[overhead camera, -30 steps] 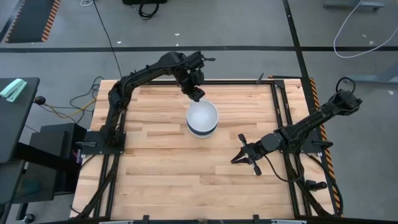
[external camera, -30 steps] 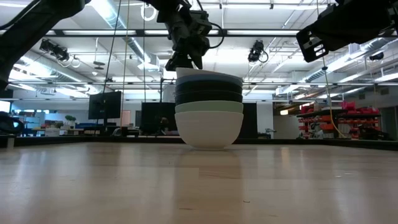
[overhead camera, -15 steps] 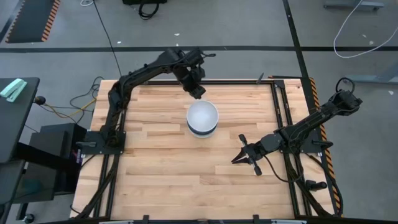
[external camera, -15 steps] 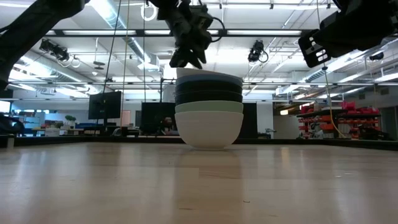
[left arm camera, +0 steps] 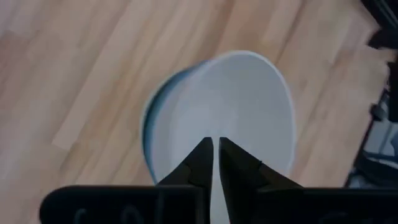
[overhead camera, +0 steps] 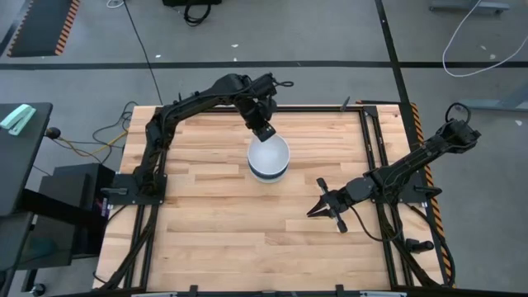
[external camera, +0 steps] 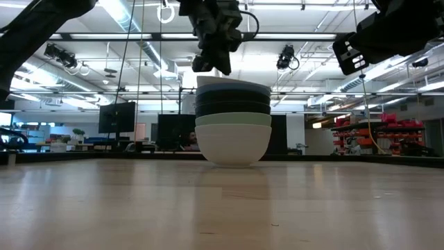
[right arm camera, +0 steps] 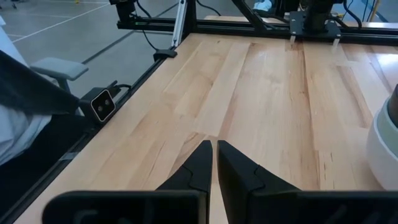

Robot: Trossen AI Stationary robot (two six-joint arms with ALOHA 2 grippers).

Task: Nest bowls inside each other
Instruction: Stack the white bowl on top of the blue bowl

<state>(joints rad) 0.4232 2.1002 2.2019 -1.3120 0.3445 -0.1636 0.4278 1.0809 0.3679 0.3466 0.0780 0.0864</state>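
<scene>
Now the nested bowls [overhead camera: 268, 157] sit just below the left tool [overhead camera: 263, 132], its fingers nearly together.

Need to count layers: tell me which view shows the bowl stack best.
The low view: the bowl stack stands side-on, rims layered. The high view and left wrist view show mainly the top white bowl; the right wrist view only an edge.
</scene>
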